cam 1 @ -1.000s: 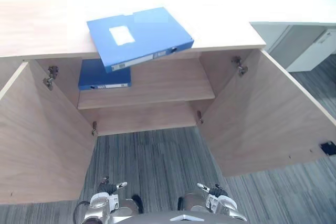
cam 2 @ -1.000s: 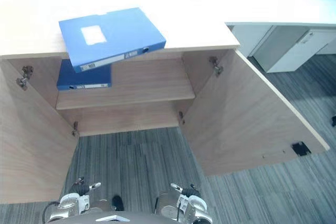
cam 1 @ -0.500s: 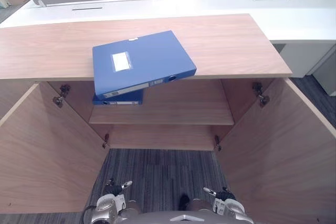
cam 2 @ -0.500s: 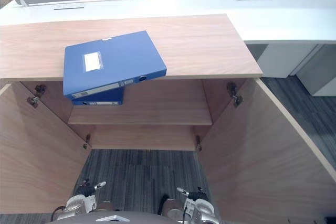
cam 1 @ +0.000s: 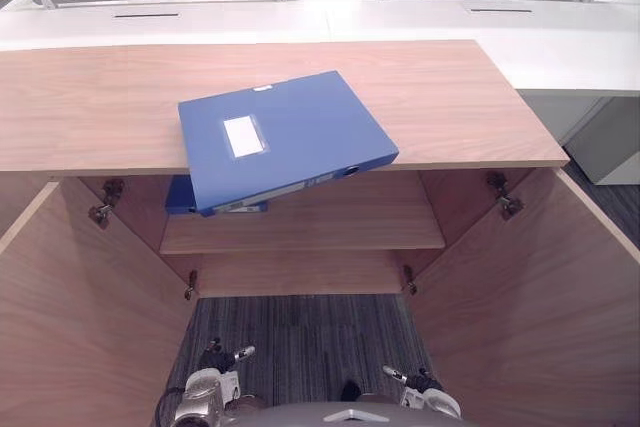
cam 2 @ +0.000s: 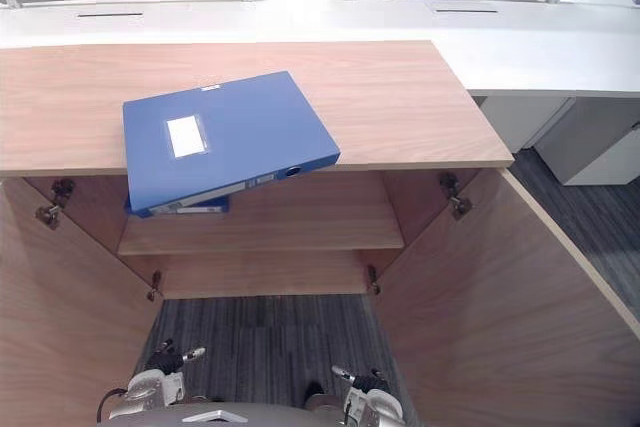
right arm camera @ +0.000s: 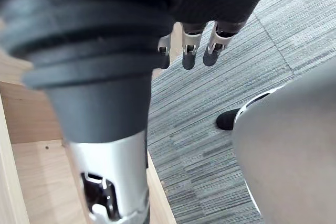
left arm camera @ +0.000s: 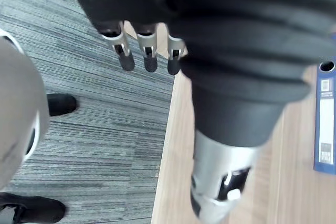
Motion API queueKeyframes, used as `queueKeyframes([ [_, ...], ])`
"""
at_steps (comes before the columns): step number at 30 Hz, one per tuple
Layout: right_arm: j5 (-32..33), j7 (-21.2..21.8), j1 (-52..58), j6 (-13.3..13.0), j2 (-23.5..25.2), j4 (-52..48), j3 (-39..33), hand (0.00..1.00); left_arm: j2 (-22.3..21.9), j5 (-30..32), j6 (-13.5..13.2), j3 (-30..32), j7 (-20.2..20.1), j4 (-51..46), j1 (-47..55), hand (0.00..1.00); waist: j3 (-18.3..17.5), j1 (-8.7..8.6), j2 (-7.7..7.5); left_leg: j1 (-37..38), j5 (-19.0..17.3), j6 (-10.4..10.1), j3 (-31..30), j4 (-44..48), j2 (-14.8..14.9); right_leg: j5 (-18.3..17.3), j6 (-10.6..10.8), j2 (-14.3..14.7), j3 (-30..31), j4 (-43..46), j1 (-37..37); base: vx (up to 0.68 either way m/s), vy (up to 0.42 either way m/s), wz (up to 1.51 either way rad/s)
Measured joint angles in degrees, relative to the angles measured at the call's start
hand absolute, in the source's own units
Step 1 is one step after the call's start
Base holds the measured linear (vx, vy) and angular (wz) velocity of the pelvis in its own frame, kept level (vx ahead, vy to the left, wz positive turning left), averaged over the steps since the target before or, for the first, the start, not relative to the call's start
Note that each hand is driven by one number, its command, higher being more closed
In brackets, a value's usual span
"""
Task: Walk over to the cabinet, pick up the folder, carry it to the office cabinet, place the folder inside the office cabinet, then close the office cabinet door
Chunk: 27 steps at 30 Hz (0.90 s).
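**A:** Where do we stand?

**B:** Facing the cabinet (cam 1: 300, 272), its left door (cam 1: 70, 317) swung wide. Our left hand (cam 1: 203, 385) hangs low over the floor (cam 1: 300, 337), fingers (left arm camera: 126, 61) straight and loose, holding nothing.

**A:** And the folder (cam 1: 285, 137)?

**B:** Flat on the surface (cam 1: 90, 107), left of centre and skewed. Its near corner juts past the front edge, above a second folder (cam 1: 182, 197) on the shelf (cam 1: 330, 217). Neither hand touches it.

**A:** How do we take it well?

**B:** We judge the overhang is our way in: thumbs under the jutting edge, fingers on top, one hand each side. Then we lift level, so it can't tip off.

**A:** The right hand (right arm camera: 189, 59)?

**B:** Low too, fingers straight, empty. We should raise it clear of the open right door (cam 1: 540, 297).
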Motion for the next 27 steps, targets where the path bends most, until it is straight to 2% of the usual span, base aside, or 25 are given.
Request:
queueKeyframes([
  [5, -0.3, -0.1, -0.8, -0.2, -0.5, 1.5, 0.1, 0.0, 0.8, -0.2, 0.0, -3.3, 1.2, -1.2, 0.1, 0.0, -0.2, -0.05, 0.2, 0.6, 2.6, 0.2, -2.8, -3.9, -1.0, 1.8, -0.2, 0.1, -0.7, -2.2, 0.3, -0.07, -0.029, 0.09],
  [8, -0.3, -0.9, -0.9, -0.5, -0.5, 1.6, 0.6, 0.0, 0.8, -0.3, -0.2, -4.2, 4.2, -9.0, 3.3, 0.0, -0.1, -0.01, -0.28, 0.6, 3.7, 0.3, -4.4, -5.0, -1.6, 2.7, -0.2, -0.1, -1.4, -3.6, 1.0, -0.11, -0.018, 0.18],
  [14, -0.2, -1.7, -0.5, -1.8, -1.4, 1.2, 4.0, 0.0, 3.1, 0.1, -1.4, -5.4, 9.2, -32.4, 8.5, 0.0, -0.4, 0.52, -0.67, 0.6, 4.2, -0.2, -7.8, -6.5, -3.1, 2.9, 0.1, -0.7, -1.1, -4.2, 0.8, -0.07, 0.012, 0.06],
  [19, -0.2, -2.5, 0.7, -2.3, -1.4, 0.7, 5.5, 0.0, 5.2, 6.3, -2.7, -5.9, 12.6, -48.0, 11.3, 0.0, -1.2, 0.57, -0.71, 1.3, 4.5, 0.1, -8.5, -7.3, -3.7, 3.7, 0.6, -1.0, -1.0, -4.3, 1.2, 0.01, 0.013, 0.0],
  [22, -0.2, -2.5, 1.6, -2.4, -1.4, -0.9, 6.8, 0.0, 7.5, 12.2, -3.1, -7.4, 14.6, -56.9, 12.1, 0.0, -2.0, 0.7, -0.38, 2.6, 4.8, 0.7, -8.5, -8.3, -3.8, 3.6, 0.6, -1.0, -1.1, -4.6, 2.1, 0.02, 0.015, 0.0],
  [27, -0.3, -2.5, 1.8, -2.5, -1.4, -0.9, 7.1, 0.0, 8.4, 17.7, -4.8, -9.2, 15.6, -64.7, 12.2, 0.0, -2.8, 0.53, -0.27, 3.0, 5.0, 0.9, -8.5, -8.9, -4.0, 3.6, 0.6, -0.9, -1.2, -5.0, 2.8, 0.0, 0.0, 0.0],
])
